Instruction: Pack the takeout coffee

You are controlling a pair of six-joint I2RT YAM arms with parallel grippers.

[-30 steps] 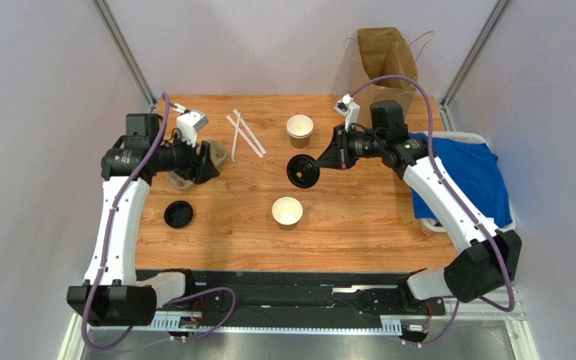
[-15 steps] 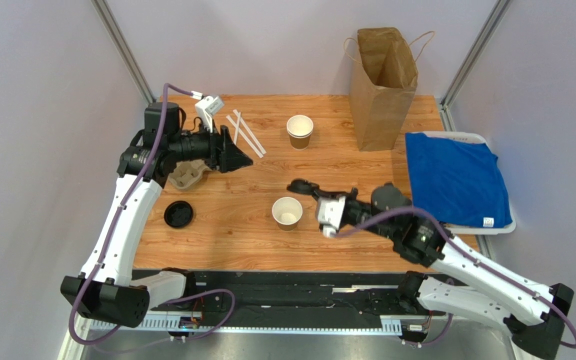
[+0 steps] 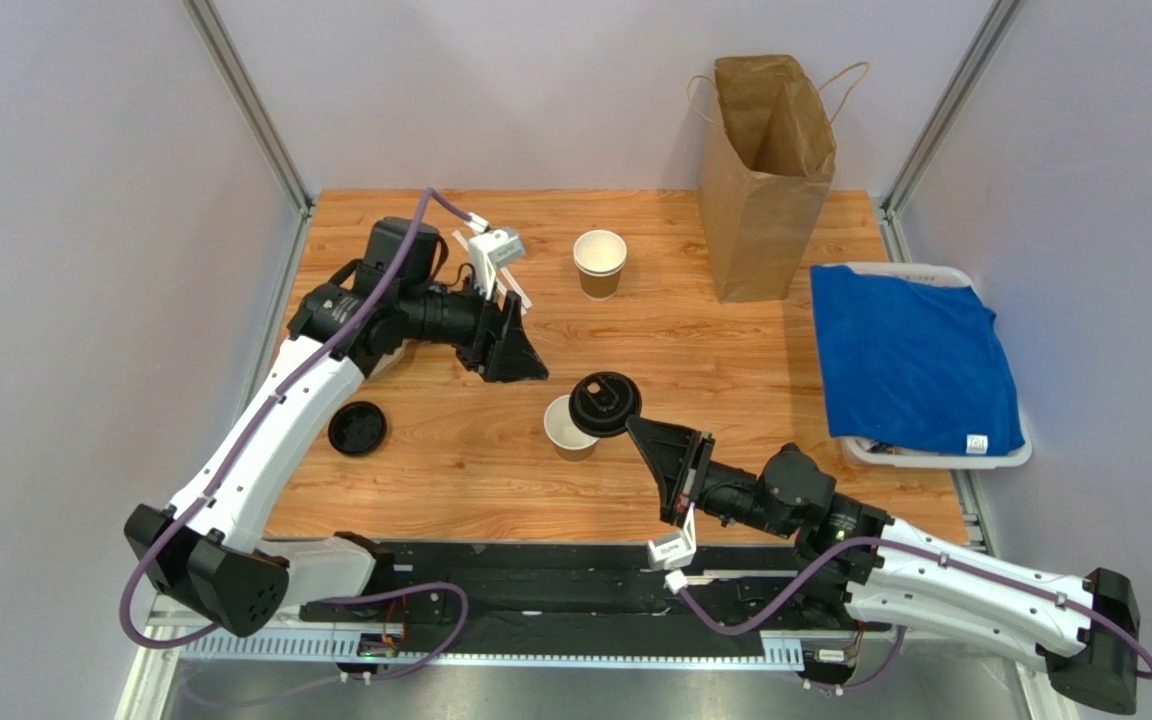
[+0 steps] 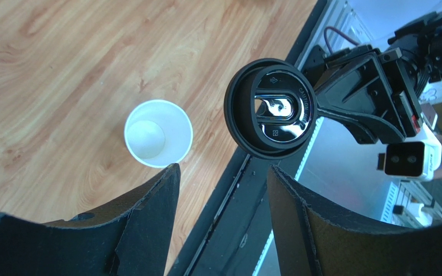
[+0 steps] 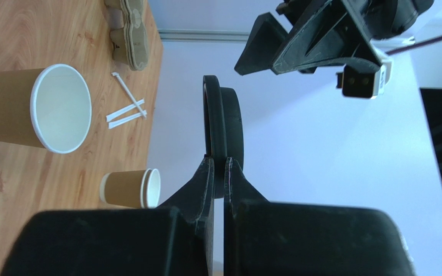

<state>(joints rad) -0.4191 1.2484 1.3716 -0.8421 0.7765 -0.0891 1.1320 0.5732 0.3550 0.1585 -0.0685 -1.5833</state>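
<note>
Top external view first. Shows the right gripper (image 3: 633, 426) clamped on the rim of a round black lid (image 3: 606, 402), with the lid overlapping the right edge of the near kraft paper cup (image 3: 570, 428). Shows the left gripper (image 3: 525, 360) hanging just behind that cup, empty. Takes in, too, a second open kraft cup (image 3: 599, 261) farther back, a brown paper bag (image 3: 766, 158) upright at the rear, a blue cloth (image 3: 913, 357) in a white tray (image 3: 928, 455) at the right, and a spare black lid (image 3: 357, 428) flat on the wooden table (image 3: 717, 375) at the left.

Left wrist view next. Looks out between parted fingers (image 4: 148, 224) holding nothing. Settles what the overhead leaves unclear: lid beside the cup, not seated on it; cup white inside.

Right wrist view last. Catches the lid edge-on, pinched between closed fingers (image 5: 206, 178). Adds a moulded pulp cup carrier (image 5: 128, 26), hidden by the left arm from above, and white straws (image 5: 126, 109) near it.
</note>
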